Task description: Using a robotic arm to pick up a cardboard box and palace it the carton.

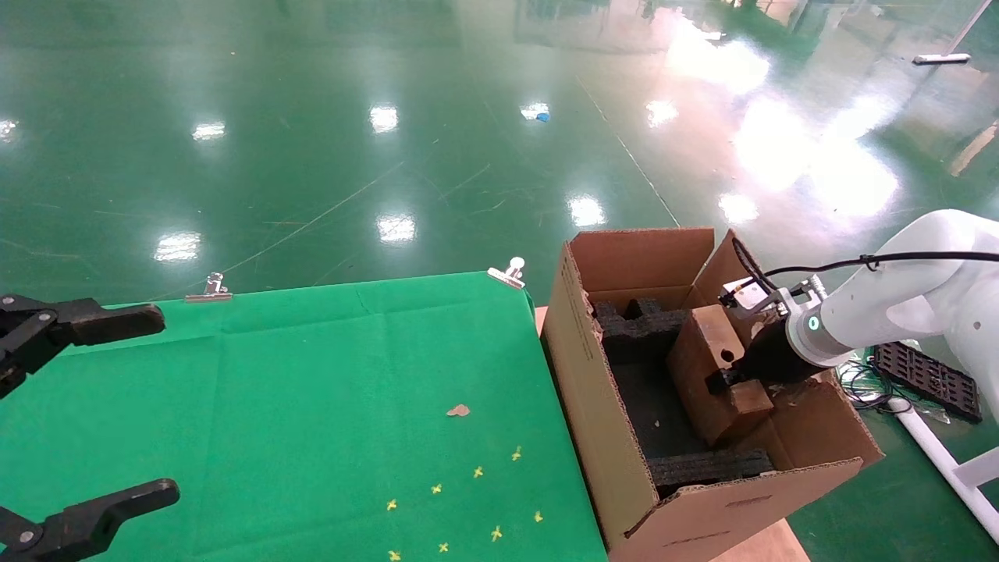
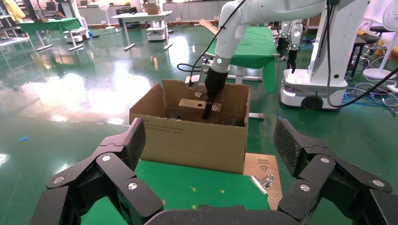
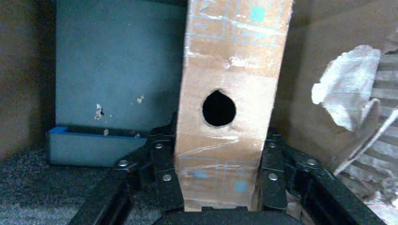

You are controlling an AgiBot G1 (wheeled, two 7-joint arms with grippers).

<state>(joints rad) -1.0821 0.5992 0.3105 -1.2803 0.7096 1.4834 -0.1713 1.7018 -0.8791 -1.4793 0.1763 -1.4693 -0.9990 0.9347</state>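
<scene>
Most of the job looks done: right hand [image 1: 722, 381] grips the cardboard box [image 1: 714, 367] inside the carton [image 1: 601, 421] at right of frame, unreleased; left hand [image 1: 78, 414] wide open, idle.

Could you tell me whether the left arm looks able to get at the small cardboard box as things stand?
Probably not. The cardboard box sits inside the carton, gripped by the right hand, while the open left hand hovers over the green table, with the carton's wall between.
</scene>
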